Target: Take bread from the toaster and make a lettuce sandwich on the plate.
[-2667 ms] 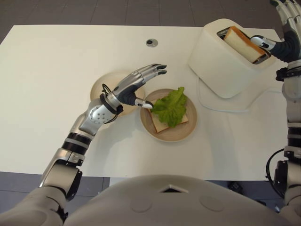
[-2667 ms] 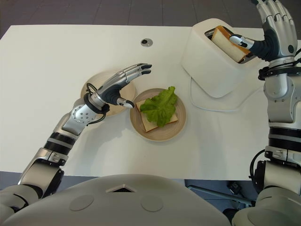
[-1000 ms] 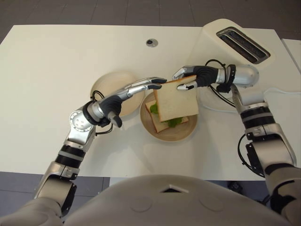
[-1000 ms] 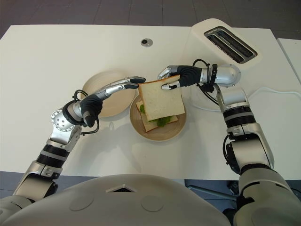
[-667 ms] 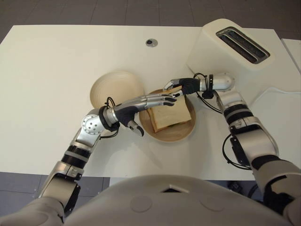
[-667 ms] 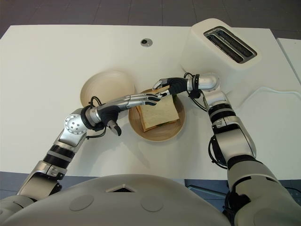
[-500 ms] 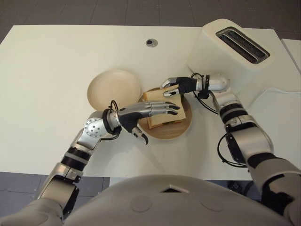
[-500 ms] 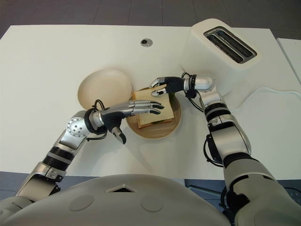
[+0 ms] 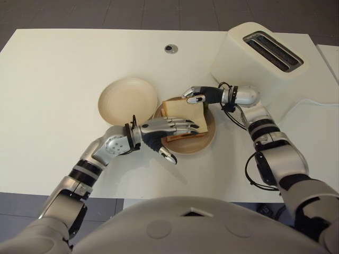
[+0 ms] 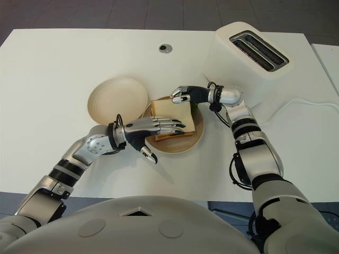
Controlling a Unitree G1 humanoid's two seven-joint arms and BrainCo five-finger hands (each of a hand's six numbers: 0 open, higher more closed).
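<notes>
Pale wood marks the plate, which sits near the middle of the white worktop and carries the sandwich: a top slice of bread lies flat over a lower slice, its corners reaching toward the plate's rim. The left robot hand comes in from the plate's near left and is released, holding nothing, with its fingers stretched out flat across the near part of the top slice; whether they press on the bread or hang just above it cannot be told. The right robot hand is at the plate's far edge, right at the far corner of the top slice, and whether it grips the bread cannot be told. A cream dish stands just beside the plate on its far left. The white toaster stands beyond the plate to the right, slots facing up, with its white cable trailing off rightward. A small round fitting sits in the worktop well beyond the plate.
</notes>
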